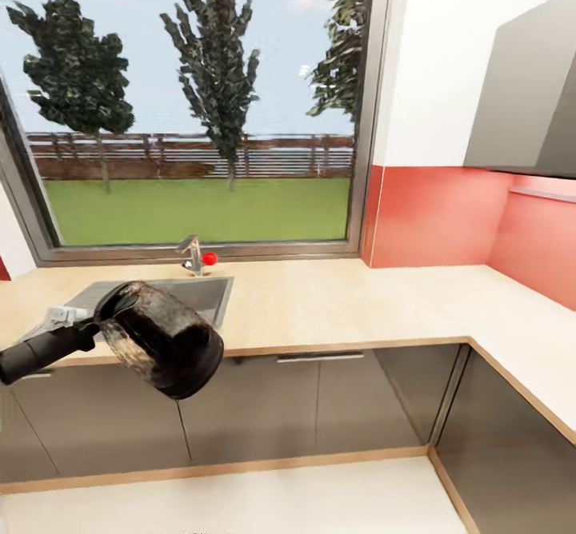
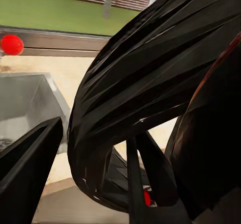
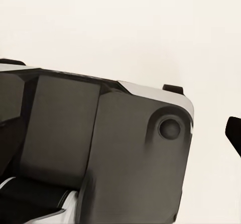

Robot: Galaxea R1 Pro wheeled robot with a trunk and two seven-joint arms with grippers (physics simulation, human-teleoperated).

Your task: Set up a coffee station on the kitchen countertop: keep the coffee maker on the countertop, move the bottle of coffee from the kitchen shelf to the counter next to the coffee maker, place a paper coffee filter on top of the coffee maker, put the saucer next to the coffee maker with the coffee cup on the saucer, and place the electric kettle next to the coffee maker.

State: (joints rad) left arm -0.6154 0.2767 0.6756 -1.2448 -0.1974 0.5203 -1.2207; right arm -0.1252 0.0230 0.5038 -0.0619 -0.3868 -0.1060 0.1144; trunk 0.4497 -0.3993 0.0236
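Glass electric kettle [image 1: 164,348] hangs tilted at my eight o'clock, handle clamped in my left gripper [image 1: 90,328], out over the kitchen countertop [image 1: 336,302] edge. I can't tell my right gripper's opening. Tilted this far, it could slip or clip the edge as I lower it.

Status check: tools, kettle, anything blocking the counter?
Left tool shut on electric kettle, tilted, held off the kitchen countertop edge. Right tool: state unclear. Sink behind kettle.
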